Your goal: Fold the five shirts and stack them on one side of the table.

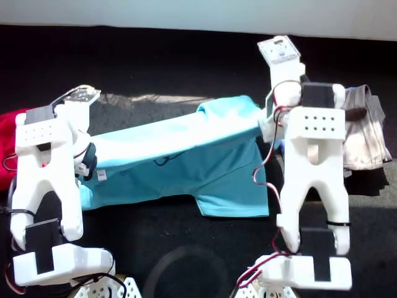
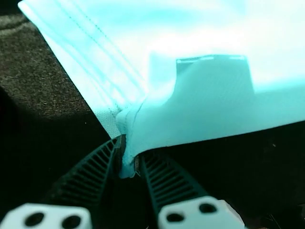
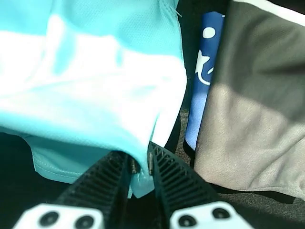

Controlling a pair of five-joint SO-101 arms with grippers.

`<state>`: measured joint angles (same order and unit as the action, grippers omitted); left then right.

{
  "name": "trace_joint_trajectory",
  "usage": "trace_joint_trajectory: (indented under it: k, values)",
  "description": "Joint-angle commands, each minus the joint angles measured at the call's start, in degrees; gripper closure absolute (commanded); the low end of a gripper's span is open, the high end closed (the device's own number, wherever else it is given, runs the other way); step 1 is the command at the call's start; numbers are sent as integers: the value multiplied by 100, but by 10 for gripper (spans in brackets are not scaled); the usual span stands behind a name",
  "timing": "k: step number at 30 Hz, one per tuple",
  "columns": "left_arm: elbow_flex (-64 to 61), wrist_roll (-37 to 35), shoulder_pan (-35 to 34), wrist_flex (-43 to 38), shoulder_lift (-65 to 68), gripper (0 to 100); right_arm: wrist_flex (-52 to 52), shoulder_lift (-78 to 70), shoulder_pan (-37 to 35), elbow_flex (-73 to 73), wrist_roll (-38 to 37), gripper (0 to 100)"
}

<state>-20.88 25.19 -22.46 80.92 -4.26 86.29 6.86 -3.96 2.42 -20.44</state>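
Note:
A turquoise shirt (image 1: 186,161) lies across the middle of the black table, its far edge lifted and stretched between the two arms. My left gripper (image 2: 128,167) is shut on a bunched hem of the turquoise shirt (image 2: 200,95) at the shirt's left end. My right gripper (image 3: 140,164) is shut on the turquoise shirt (image 3: 95,86) at its right end, beside the folded pile. In the high view the left gripper (image 1: 87,162) and the right gripper (image 1: 265,127) hold the cloth taut above the table.
A grey folded shirt (image 1: 366,133) lies at the table's right edge, with a blue shirt (image 3: 202,81) under it. A red shirt (image 1: 9,146) sits at the left edge. The black table (image 1: 186,74) stretches behind the arms.

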Motion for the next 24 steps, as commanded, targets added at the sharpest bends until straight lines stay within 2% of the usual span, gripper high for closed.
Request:
trace_joint_trajectory:
  k: [1,5,13,24]
  values:
    - [-189,44,-110,-290,-251,990,-1182,1262,92,-2422,9,991]
    - [-330,273,-119,-246,-286,990,-1903,2229,207,-3987,9,991]
    - [-673,607,-215,-88,-251,990,-1921,2897,233,-4866,-264,991]
    - [-1771,897,-233,-1451,-242,987,-2862,2905,233,-5921,-264,991]
